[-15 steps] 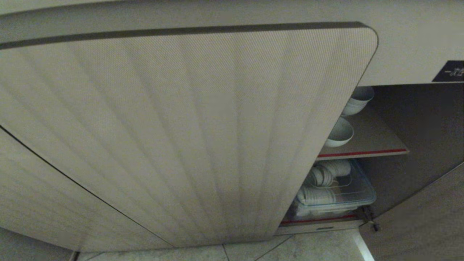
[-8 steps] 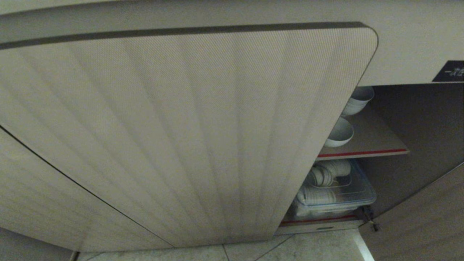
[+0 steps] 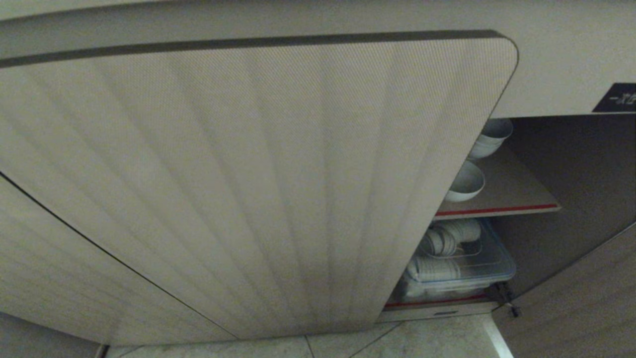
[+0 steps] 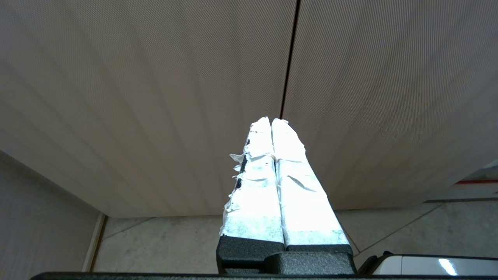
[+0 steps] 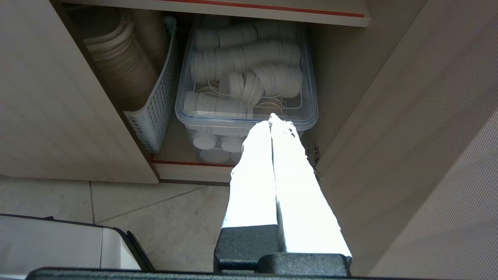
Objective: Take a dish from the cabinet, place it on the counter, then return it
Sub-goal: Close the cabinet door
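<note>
White-taped fingers of the right gripper (image 5: 271, 118) are clenched on nothing, low before the open pale ribbed cabinet (image 3: 258, 189), while the left gripper (image 4: 271, 120), likewise clenched and empty, faces its closed doors. Farther in and higher, a glazed white bowl (image 3: 466, 181) sits on the brown red-edged shelf (image 3: 502, 206); likely rigid, slippery and breakable, best pinched at the rim.

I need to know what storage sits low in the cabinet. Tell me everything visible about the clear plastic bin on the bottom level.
The clear plastic bin is a see-through rectangular tub with rounded corners and a thick rolled rim, closed with a clear lid. It stands upright on the cabinet floor below the brown shelf, just behind the red-edged sill. Rows of stacked white round pieces fill it, seen through the lid. A white perforated basket stands close beside it. The right gripper does not touch it.
</note>
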Motion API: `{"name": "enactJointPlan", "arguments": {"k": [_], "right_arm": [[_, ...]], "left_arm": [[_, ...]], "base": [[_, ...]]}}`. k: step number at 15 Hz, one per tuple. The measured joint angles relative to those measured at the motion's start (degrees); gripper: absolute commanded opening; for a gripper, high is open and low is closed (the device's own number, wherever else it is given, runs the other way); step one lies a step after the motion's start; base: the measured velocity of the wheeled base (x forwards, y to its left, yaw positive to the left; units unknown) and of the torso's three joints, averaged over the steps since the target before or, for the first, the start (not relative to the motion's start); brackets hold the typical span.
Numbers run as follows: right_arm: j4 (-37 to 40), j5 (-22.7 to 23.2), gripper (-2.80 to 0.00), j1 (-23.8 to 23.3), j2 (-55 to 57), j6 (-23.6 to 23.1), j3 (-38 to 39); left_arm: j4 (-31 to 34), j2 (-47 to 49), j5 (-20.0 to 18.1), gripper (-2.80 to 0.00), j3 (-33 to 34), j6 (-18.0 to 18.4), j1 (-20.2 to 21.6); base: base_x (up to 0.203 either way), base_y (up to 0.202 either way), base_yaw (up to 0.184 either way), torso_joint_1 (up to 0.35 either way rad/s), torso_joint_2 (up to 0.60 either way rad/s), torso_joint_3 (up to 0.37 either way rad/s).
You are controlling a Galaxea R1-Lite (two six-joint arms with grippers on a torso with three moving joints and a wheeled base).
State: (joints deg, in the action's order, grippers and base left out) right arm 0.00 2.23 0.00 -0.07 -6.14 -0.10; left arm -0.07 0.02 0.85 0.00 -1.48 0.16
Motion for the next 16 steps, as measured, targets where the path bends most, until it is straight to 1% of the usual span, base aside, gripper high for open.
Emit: {"name": "enactJointPlan", "arguments": {"k": [16], "right_arm": [[0.0, -0.04, -2.8, 0.0, 0.0, -0.04, 0.0]], "left_arm": [[0.0, 0.0, 0.02, -2.8, 0.0, -0.07, 0.0]], "base": [[0.0, 0.0, 0.0, 0.0, 0.0, 0.0]]}}
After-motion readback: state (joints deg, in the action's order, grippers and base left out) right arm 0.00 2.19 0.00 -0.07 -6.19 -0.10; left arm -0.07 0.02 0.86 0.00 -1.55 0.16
